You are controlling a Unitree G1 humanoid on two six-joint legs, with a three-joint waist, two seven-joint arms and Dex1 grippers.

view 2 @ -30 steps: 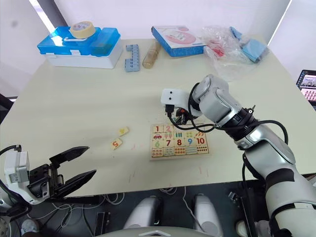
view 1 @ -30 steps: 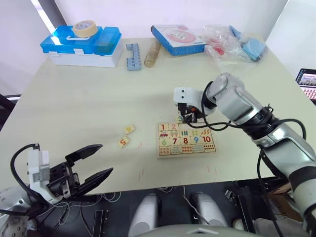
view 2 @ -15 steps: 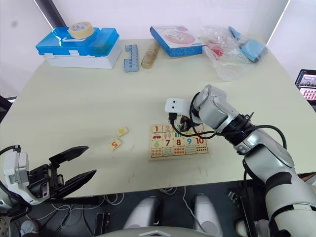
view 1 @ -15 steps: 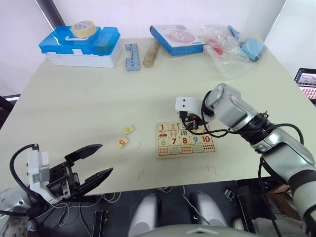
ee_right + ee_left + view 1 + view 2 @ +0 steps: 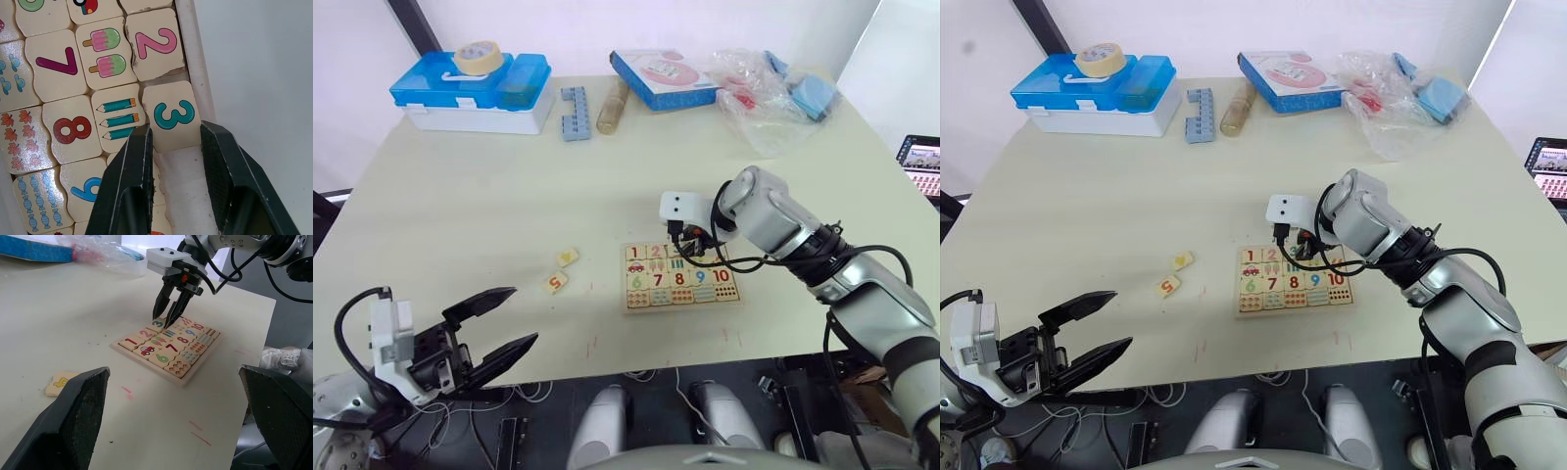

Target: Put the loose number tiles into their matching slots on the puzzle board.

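Right tool: has come down onto the board, fingers astride the 3 tile, seemingly seated.
Left tool: released, idle.
Remaining: 5 tile, yellow-mark tile.

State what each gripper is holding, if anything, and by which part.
The right gripper grips the 3 tile by two opposite side edges at its slot in the puzzle board. The left gripper is open and holds nothing.

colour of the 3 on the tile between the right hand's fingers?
Teal on pale wood. The 3 tile shows best in the right wrist view.
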